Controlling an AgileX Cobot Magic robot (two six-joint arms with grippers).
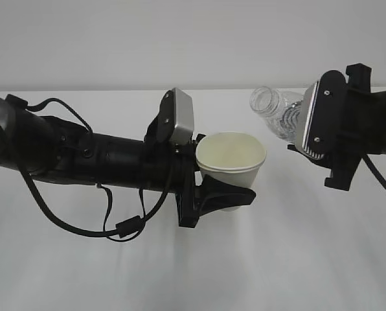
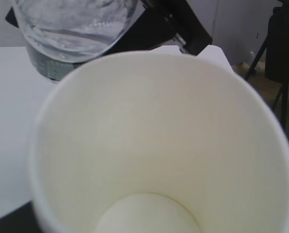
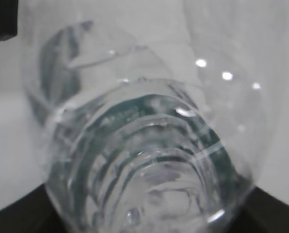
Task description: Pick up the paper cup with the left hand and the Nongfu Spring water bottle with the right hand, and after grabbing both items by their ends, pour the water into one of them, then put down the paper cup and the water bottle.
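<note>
The exterior camera looked slantwise down across the worktop (image 1: 193,278) toward the far wall. The left wrist camera peered closely into the paper cup (image 2: 159,145); the right wrist camera pressed near the bottle (image 3: 144,160), shared by all views.

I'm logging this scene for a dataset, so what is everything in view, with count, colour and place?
paper cup: one, white with cream inside, held above the table at centre, looks empty.
water bottle: one, clear, uncapped, tipped on its side, mouth up and right of the cup's rim.
table: one, white, under everything.
left gripper: one, black, fingers closed around the cup.
right gripper: one, black, holding the bottle's base end.
</note>
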